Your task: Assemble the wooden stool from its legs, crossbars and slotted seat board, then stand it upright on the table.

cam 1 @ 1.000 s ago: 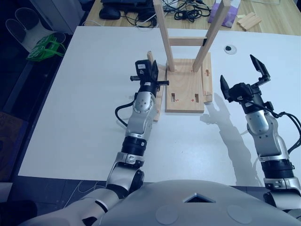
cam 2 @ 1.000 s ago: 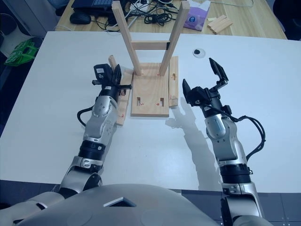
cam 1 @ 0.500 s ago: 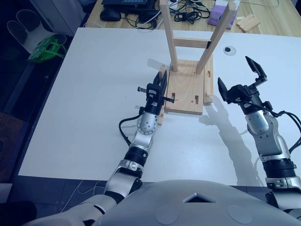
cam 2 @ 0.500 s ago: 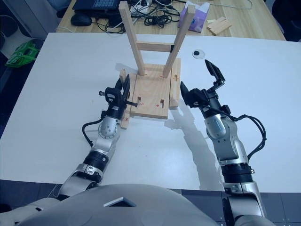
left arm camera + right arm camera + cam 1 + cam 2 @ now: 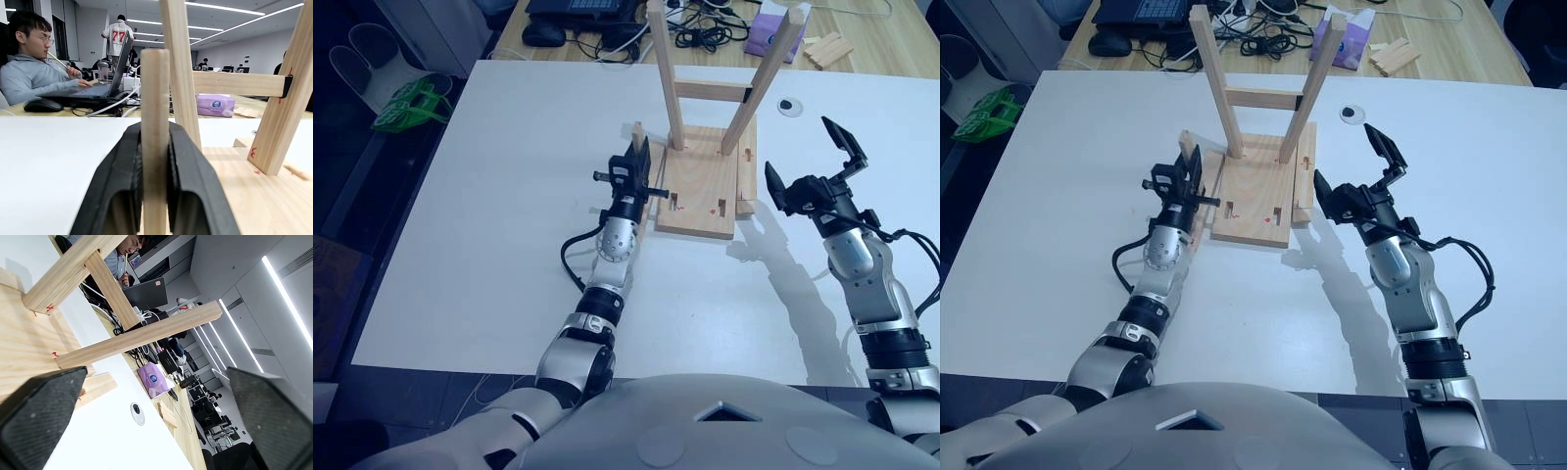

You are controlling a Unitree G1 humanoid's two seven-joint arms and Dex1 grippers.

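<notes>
Carefully, with the left gripper [image 5: 634,168] clamped on the loose crossbar [image 5: 154,122] alongside the left edge of the seat board [image 5: 700,191] lying flat on the table [image 5: 509,196], line the crossbar's end squarely over the near left slot [image 5: 675,202] before pressing down. Bring the right gripper [image 5: 805,157], jaws spread wide beside the board's right edge, against the board to stop any sliding.
</notes>
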